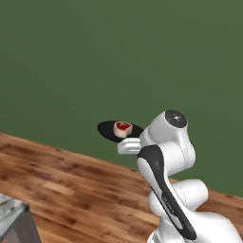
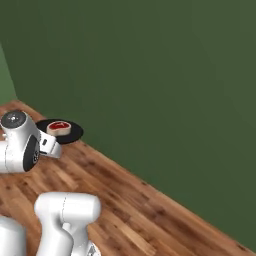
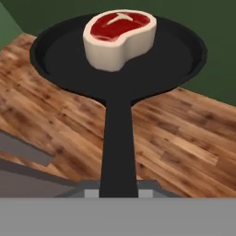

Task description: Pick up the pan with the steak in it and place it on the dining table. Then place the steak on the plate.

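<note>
Carrying the pan (image 3: 120, 50) by its handle, the gripper (image 3: 119, 191) is pinched tight on the handle's near end, and the pan hangs in the air above the wood floor (image 1: 71, 190), in front of a green wall (image 2: 150, 75). The steak (image 3: 119, 38) lies in the pan, toward its far side, away from the handle.

By my judgement the step in hand is the carry to the dining table. To do it well, the pan should be kept level: in the hand view its rim looks close to flat, and any roll of the wrist would let the meat slide toward the low edge. With the grip so far out on a long thin handle, the pan's weight could twist in the jaws, so slow, smooth turns of arm and base seem wise.

Open room is plentiful: bare floor lies below and the wall stands well behind the pan. A grey, stone-topped corner (image 1: 12, 216) shows low at the left of the left base view; whether it is the table I cannot tell.
</note>
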